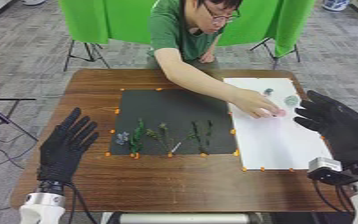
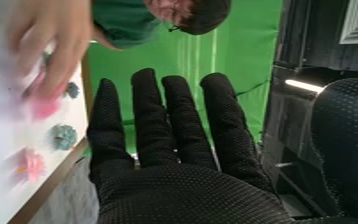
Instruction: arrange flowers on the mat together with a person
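In the head view my left hand (image 1: 64, 150) lies over the table's left side, fingers straight. My right hand (image 1: 335, 125) is at the right edge of the white mat (image 1: 282, 145), fingers straight, holding nothing; in the right wrist view the right hand (image 2: 189, 190) stands with fingers extended. A person's hand is on a pink flower (image 1: 278, 113) on the white mat, partly covering it. Grey-green flowers (image 1: 291, 100) lie beside it. In the right wrist view a pink flower (image 2: 31, 166) and a blue-green flower (image 2: 64, 137) lie on the mat.
A dark mat (image 1: 171, 112) left of the white one bears several green stems (image 1: 136, 136) and a bluish flower sprig (image 1: 122, 138) along its near side. Orange clips or markers line both mats' edges. The person's arm crosses over the dark mat.
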### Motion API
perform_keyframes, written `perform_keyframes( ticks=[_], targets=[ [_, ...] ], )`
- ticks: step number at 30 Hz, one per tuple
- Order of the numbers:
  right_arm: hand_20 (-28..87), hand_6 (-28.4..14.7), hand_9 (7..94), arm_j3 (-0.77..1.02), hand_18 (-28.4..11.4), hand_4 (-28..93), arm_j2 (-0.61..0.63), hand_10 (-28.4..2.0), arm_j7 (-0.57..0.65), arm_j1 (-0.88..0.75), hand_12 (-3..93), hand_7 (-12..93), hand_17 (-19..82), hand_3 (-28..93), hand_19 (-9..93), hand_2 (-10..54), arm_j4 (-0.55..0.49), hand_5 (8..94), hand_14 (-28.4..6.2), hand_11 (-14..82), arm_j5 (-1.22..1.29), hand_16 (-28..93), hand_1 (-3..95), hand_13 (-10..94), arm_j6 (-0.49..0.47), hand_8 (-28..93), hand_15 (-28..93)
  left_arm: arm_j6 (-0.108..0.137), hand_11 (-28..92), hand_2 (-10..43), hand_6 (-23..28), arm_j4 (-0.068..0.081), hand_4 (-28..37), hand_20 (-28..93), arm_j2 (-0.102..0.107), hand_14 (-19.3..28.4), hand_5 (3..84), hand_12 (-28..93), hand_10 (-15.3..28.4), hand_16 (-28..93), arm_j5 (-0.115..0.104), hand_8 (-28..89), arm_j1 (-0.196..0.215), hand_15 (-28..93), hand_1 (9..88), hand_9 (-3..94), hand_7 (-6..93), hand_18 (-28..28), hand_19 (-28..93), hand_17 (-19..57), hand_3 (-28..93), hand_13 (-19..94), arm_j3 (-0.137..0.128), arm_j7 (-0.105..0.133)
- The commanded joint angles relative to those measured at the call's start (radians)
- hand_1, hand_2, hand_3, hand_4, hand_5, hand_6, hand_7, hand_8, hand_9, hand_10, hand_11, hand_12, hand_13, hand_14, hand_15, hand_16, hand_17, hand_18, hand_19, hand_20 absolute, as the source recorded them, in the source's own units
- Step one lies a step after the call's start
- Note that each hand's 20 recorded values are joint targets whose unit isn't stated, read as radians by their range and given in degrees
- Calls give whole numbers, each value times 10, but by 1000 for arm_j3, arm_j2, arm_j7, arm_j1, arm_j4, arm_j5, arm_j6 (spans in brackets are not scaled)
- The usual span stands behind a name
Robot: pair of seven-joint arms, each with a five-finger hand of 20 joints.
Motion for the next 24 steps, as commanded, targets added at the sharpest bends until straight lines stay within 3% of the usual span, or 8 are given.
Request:
perform_keyframes(
  ticks=[1, 3, 8, 11, 16, 18, 22, 24],
  targets=[
    [271, -48, 384, 14, -225, -246, -24, -154, 0, -11, 223, 153, 58, 834, 438, 27, 3, 397, -137, 108, -11, 270, 144, 327, -33, -97, 194, -13, 158, -8, 20, 13, -278, 77, -2, 131, 306, 151, 113, 27, 8, -88, -12, 181, 250, 254, 155, 212, 418, -93, 707, 223, 3, -27],
    [271, -48, 384, 14, -225, -247, -33, -154, 13, -17, 224, 153, 58, 835, 439, 29, 2, 397, -137, 110, -15, 269, 144, 327, -59, -98, 198, 4, 156, -7, 20, 11, -278, 77, -8, 130, 306, 151, 113, 27, -3, -88, 3, 181, 250, 253, 155, 213, 418, -93, 706, 223, 7, -24],
    [270, -48, 384, -79, -226, -246, 73, -154, 10, 22, 224, 153, 58, 836, 440, 32, 8, 396, -138, 110, -22, 264, 144, 327, 75, -98, 203, -17, 155, -7, 20, 21, -277, 77, -6, 131, 307, 152, 112, 27, 2, -88, -15, 181, 250, 252, 154, 213, 419, -93, 707, 223, 12, -23],
    [270, -48, 384, -100, -226, -246, 85, -154, 23, 37, 223, 153, 58, 836, 441, 33, 14, 395, -139, 109, -27, 261, 145, 327, 76, -97, 205, -17, 155, -7, 20, 15, -277, 77, 2, 130, 306, 152, 112, 27, 9, -88, -10, 181, 250, 253, 154, 213, 418, -93, 706, 223, 6, -26],
    [270, -46, 380, -139, -226, -246, 118, -155, 51, 49, 223, 151, 58, 836, 441, 35, 12, 385, -138, 106, -77, 258, 145, 323, 94, -97, 203, -9, 154, -6, 21, 12, -278, 77, -13, 130, 307, 152, 112, 27, -3, -87, 14, 180, 250, 253, 152, 212, 418, -93, 705, 224, 5, -33],
    [270, -46, 379, -137, -226, -245, 122, -155, 49, 50, 224, 151, 57, 835, 441, 37, 12, 383, -139, 106, -73, 258, 144, 323, 99, -96, 202, -14, 153, -6, 20, 12, -277, 77, -8, 130, 307, 152, 112, 27, 2, -87, 9, 180, 250, 253, 152, 212, 418, -93, 706, 224, -2, -44],
    [270, -46, 380, -153, -226, -246, 125, -155, 43, 72, 224, 149, 58, 833, 441, 38, 16, 383, -140, 105, -72, 259, 144, 325, 94, -95, 203, -9, 154, -6, 20, 1, -276, 77, 16, 130, 306, 154, 112, 28, 2, -86, 28, 179, 249, 252, 152, 212, 417, -93, 707, 223, -22, -29],
    [270, -47, 380, -164, -226, -246, 125, -155, 58, 74, 225, 149, 58, 831, 441, 40, 19, 383, -139, 106, -72, 260, 143, 326, 97, -95, 205, -2, 152, -7, 20, -3, -276, 77, 14, 131, 306, 153, 111, 28, 3, -86, 41, 178, 248, 251, 152, 211, 416, -93, 708, 222, -34, -22]
  ],
)
